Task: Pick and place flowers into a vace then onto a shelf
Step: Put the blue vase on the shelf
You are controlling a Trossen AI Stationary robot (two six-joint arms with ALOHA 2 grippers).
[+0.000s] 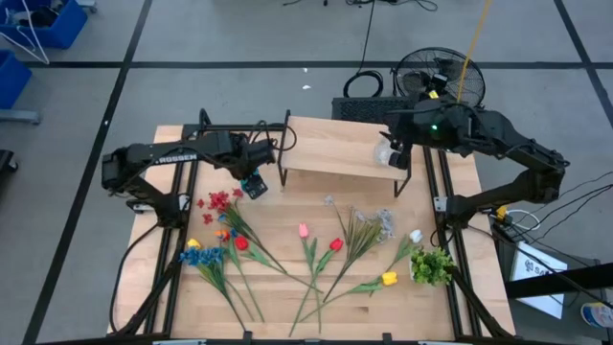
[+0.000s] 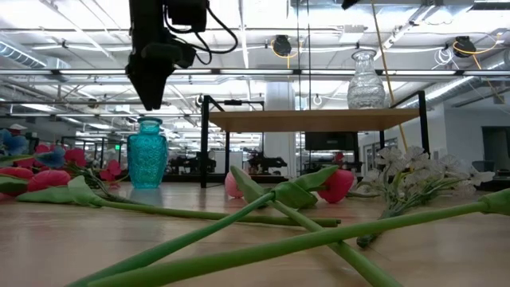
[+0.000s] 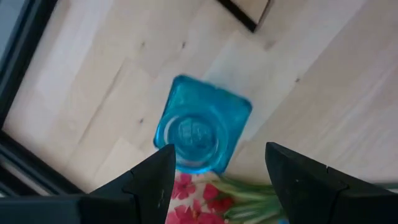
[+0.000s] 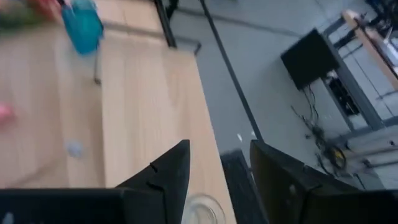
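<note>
Flowers (image 1: 316,251) with red, pink, yellow, blue and white blossoms lie flat across the table's near half, stems crossing. A blue glass vase (image 3: 199,132) stands upright on the table, left of the shelf (image 1: 340,149). My left gripper (image 3: 217,171) hangs open above the blue vase (image 2: 147,163), pointing down, one finger on either side of it and clear of it. A clear glass vase (image 2: 365,80) stands on the shelf's right end. My right gripper (image 4: 214,171) is open above and beside that vase, whose rim (image 4: 202,213) shows low between the fingers.
A bushy green leafy clump (image 1: 432,265) lies at the table's near right. The shelf's black legs (image 1: 284,165) stand close to the blue vase. Black frame rails (image 1: 182,206) run along both table sides. Bare tabletop lies between shelf and flowers.
</note>
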